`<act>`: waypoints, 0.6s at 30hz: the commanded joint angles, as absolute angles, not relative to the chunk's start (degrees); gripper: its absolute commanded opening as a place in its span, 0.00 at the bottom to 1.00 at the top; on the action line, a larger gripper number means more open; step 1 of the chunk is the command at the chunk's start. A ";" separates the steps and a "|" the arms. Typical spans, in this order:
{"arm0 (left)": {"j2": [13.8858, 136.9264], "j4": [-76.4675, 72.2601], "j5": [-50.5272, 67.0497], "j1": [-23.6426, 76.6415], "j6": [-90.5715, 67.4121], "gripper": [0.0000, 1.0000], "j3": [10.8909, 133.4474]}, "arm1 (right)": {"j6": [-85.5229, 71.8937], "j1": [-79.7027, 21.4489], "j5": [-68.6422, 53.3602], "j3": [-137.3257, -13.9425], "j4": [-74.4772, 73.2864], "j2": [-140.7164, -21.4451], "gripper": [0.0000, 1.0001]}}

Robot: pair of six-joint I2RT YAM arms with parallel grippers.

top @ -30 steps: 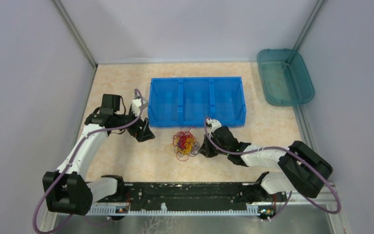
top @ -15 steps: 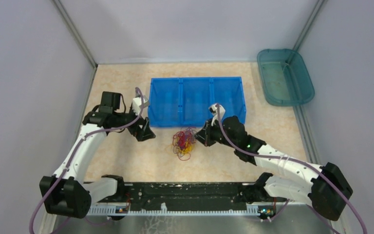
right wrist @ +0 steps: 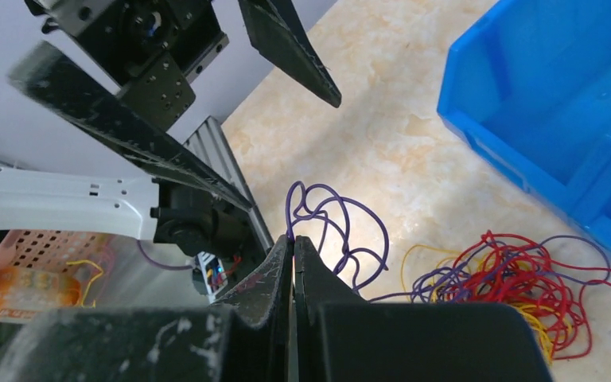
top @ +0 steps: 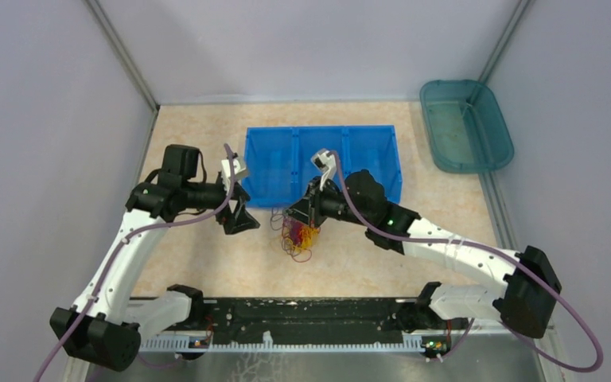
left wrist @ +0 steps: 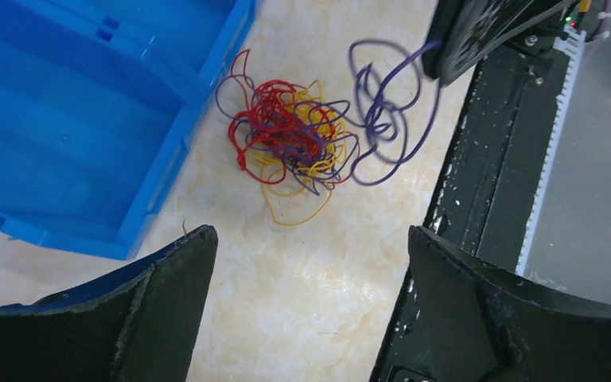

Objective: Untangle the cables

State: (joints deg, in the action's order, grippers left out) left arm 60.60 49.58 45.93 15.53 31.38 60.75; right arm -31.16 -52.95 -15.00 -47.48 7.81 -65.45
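Observation:
The cables (top: 301,233) lie in a red, yellow and purple tangle on the table just in front of the blue bin (top: 322,131). My right gripper (right wrist: 293,239) is shut on one purple cable (right wrist: 342,227) and holds its curly end up above the left side of the tangle (right wrist: 517,278), which the strand still runs into. In the left wrist view this raised purple loop (left wrist: 386,119) hangs right of the heap (left wrist: 290,139). My left gripper (left wrist: 310,239) stands wide open and holds nothing, a little to the left of the tangle (top: 243,216).
The blue three-compartment bin (left wrist: 87,119) sits directly behind the tangle. A teal tub (top: 465,123) stands at the back right corner. A black rail (top: 302,314) runs along the near edge between the arm bases. Walls close in on both sides.
My right arm has swung left and up from the tangle's right side to above it, drawing the purple cable out. My left gripper has shifted slightly right, still open.

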 commanded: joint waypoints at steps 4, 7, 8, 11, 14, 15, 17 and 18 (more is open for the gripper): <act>59.08 50.35 52.18 16.95 31.61 0.86 63.82 | -31.90 -55.48 -19.79 -52.73 12.72 -70.37 0.00; 58.99 50.36 53.45 17.26 32.80 0.74 63.74 | -32.07 -56.08 -21.43 -53.36 13.56 -71.93 0.00; 59.05 50.36 53.92 17.35 33.07 0.69 63.66 | -32.09 -56.31 -21.86 -53.57 13.80 -72.36 0.00; 59.09 50.70 57.20 17.56 34.36 0.55 63.46 | -32.44 -56.59 -22.81 -54.07 14.59 -73.47 0.00; 59.16 52.76 61.12 17.95 36.97 0.46 63.40 | -32.95 -56.76 -23.54 -54.51 15.49 -74.15 0.00; 59.27 53.12 61.84 18.12 37.20 0.44 63.26 | -33.06 -56.82 -23.74 -54.76 15.69 -74.30 0.00; 59.39 53.77 62.66 18.49 37.92 0.41 63.20 | -32.97 -56.93 -24.13 -55.13 15.73 -74.52 0.00; 59.52 54.24 62.81 18.56 38.42 0.37 63.26 | -32.92 -56.95 -24.22 -55.34 15.71 -74.53 0.00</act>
State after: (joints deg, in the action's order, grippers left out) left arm 59.77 51.48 57.47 17.78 34.70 62.24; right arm -32.27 -56.10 -22.31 -51.31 11.29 -74.54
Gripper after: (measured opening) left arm 0.418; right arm 0.009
